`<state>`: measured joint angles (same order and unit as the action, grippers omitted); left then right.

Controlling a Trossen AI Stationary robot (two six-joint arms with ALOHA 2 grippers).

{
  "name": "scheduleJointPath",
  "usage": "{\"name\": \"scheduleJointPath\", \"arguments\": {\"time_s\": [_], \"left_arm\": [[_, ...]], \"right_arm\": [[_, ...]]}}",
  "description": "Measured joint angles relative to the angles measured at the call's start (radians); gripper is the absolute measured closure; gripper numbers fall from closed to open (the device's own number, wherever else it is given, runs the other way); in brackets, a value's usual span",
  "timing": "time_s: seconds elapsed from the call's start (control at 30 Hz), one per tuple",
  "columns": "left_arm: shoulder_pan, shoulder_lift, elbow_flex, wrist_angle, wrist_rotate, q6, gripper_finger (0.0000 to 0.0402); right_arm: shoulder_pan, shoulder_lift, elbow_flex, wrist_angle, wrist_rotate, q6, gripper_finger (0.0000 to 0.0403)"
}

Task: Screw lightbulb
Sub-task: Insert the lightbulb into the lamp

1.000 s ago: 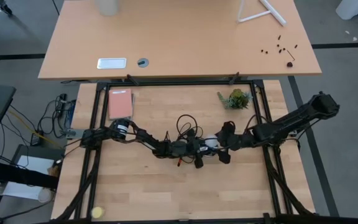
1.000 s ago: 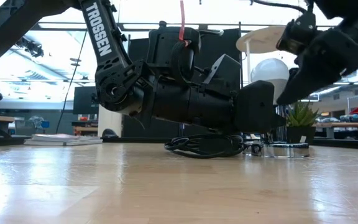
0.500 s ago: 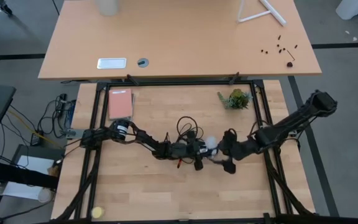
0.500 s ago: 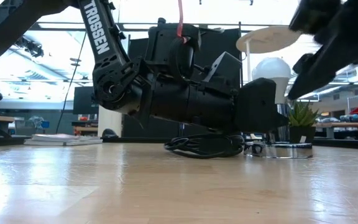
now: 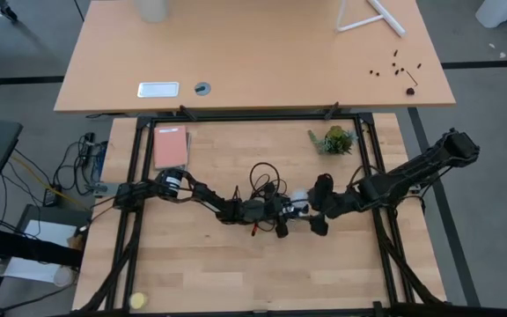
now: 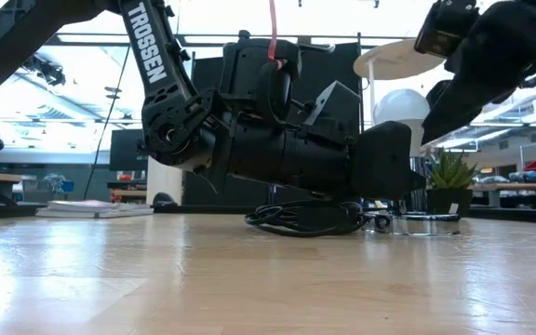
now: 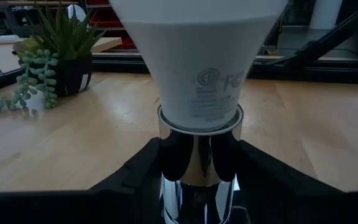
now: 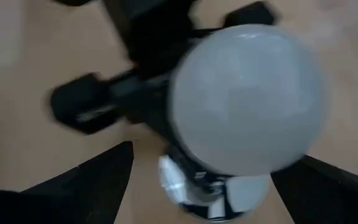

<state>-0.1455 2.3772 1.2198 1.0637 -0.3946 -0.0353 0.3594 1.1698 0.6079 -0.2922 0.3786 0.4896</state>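
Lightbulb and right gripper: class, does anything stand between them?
Nothing visible does. The right gripper is open, its fingers on either side of the lightbulb, which stands upright in the chrome socket that the left gripper holds.

right gripper point(image 5: 315, 208): back up beside the lightbulb point(image 5: 299, 202) after swinging off toward the table's near side
fingers point(image 8: 82, 180): spread, flanking the bulb

I can read "TROSSEN" in white capitals running down the dark arm link point(image 6: 152, 42) in the low view. On the lightbulb point(image 7: 197, 56), the left wrist view shows faint grey print on the white neck: a round certification-style mark and letters that look like "FC"; the rest I cannot make out.
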Motion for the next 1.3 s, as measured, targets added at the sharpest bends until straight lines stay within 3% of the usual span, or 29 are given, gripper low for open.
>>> {"name": "scheduleJointPath", "arguments": {"time_s": [0.27,0.43,0.6,0.8,1.1,1.3], "left_arm": [[-0.001,0.000,0.000,-0.001,0.005,0.001,0.0223],[-0.001,0.000,0.000,-0.001,0.005,0.001,0.0223],[0.000,0.000,0.000,-0.001,0.020,0.002,0.0223],[0.001,0.000,0.000,-0.001,0.100,0.031,0.0223],[0.000,0.000,0.000,0.000,0.151,0.057,0.0223],[0.000,0.000,0.000,0.002,0.216,0.081,0.0223]], "right_arm": [[0.062,0.000,0.000,-0.032,-0.145,0.105,0.0030],[0.096,0.000,0.000,-0.070,-0.112,0.106,0.0030],[0.022,0.000,0.031,-0.200,-0.096,0.062,0.0030],[-0.058,0.009,0.196,-0.451,-0.147,-0.060,0.0030],[-0.077,0.245,0.452,-0.686,-0.291,-0.321,0.0029],[-0.098,0.429,0.631,-0.822,-0.303,-0.501,0.0026]]}}
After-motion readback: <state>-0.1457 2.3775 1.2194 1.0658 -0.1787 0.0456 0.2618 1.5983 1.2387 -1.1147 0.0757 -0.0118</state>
